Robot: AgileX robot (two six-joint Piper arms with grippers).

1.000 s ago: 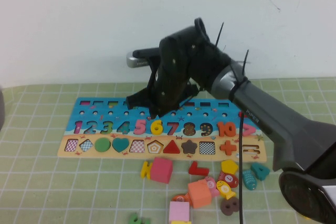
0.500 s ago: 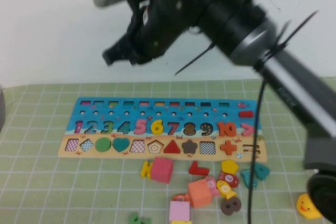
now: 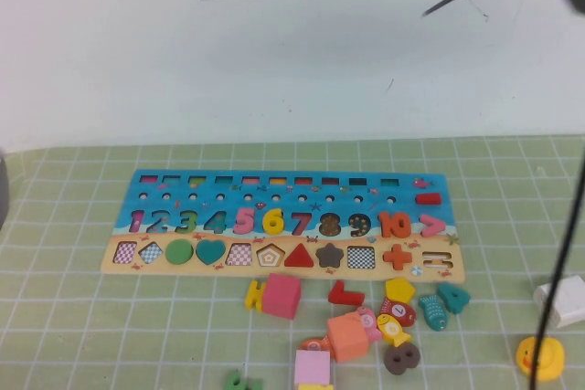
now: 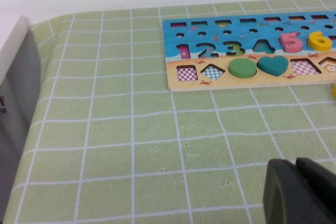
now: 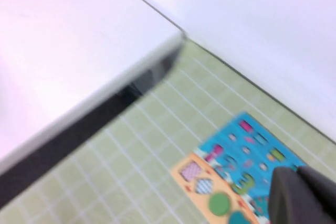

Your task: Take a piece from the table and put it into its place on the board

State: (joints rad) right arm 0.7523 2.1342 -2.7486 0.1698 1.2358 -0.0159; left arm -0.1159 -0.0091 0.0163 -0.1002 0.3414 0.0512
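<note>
- The yellow 6 sits in the number row of the puzzle board, between the pink 5 and the red 7. It looks level with its neighbours, so I judge the placing itself done.
- My right gripper is high above the table, off past the board's 11 o'clock corner in the high view, where only a dark part of that arm shows at the top edge. Its fingers are pressed together with nothing between them.
- My left gripper is parked low over the green grid cloth, well apart from the board, which lies toward its 1 o'clock. Its fingers meet and hold nothing.
- Loose pieces lie on the cloth at the board's 6 o'clock: a pink cube, a red L-shape, a salmon block. A yellow duck sits far out at 4 o'clock.
- What I see left for me: bringing the right arm down to rest. Several shape recesses in the tan strip are unfilled, but the task asks one piece only.
</note>
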